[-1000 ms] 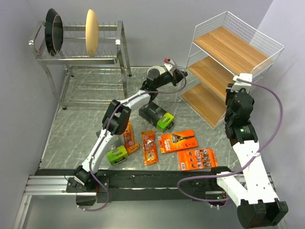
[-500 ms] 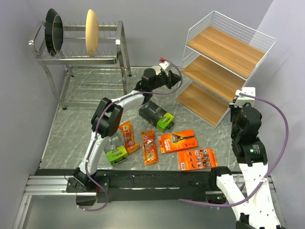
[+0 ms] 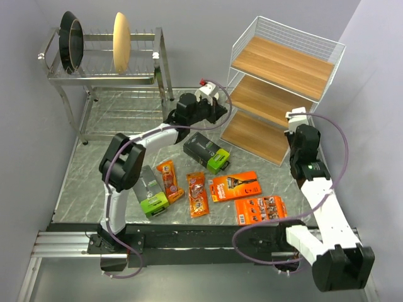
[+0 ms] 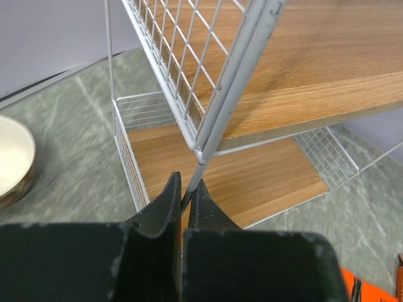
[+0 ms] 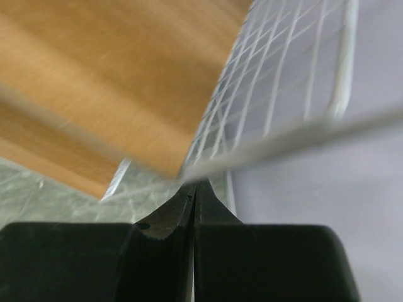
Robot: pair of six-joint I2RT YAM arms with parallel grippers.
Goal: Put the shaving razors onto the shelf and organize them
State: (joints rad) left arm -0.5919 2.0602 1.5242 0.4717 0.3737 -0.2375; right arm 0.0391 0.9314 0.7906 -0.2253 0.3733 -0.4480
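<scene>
The shelf [image 3: 281,60], white wire with three wooden boards, stands at the back right of the table. My left gripper [image 3: 216,108] is shut on its front-left wire post [image 4: 203,165], which runs down between the fingers. My right gripper [image 3: 296,117] sits at the shelf's front-right corner, jaws pressed together. In the right wrist view, blurred shelf wire [image 5: 296,141] crosses just beyond that gripper [image 5: 196,184]. The razors lie on the table: two grey boxes with green ends [image 3: 206,151] [image 3: 150,192], two narrow orange blister packs [image 3: 170,179] [image 3: 197,194], two flat orange cards [image 3: 234,186] [image 3: 261,209].
A steel dish rack [image 3: 119,78] holding dark pans and a cream plate stands at the back left. The grey wall runs close behind and to the right of the shelf. The arms' base rail [image 3: 189,236] lines the near edge.
The shelf has slid and turned to the left, carried along by my left gripper. My right arm moved down, and its jaws went from open to shut.
</scene>
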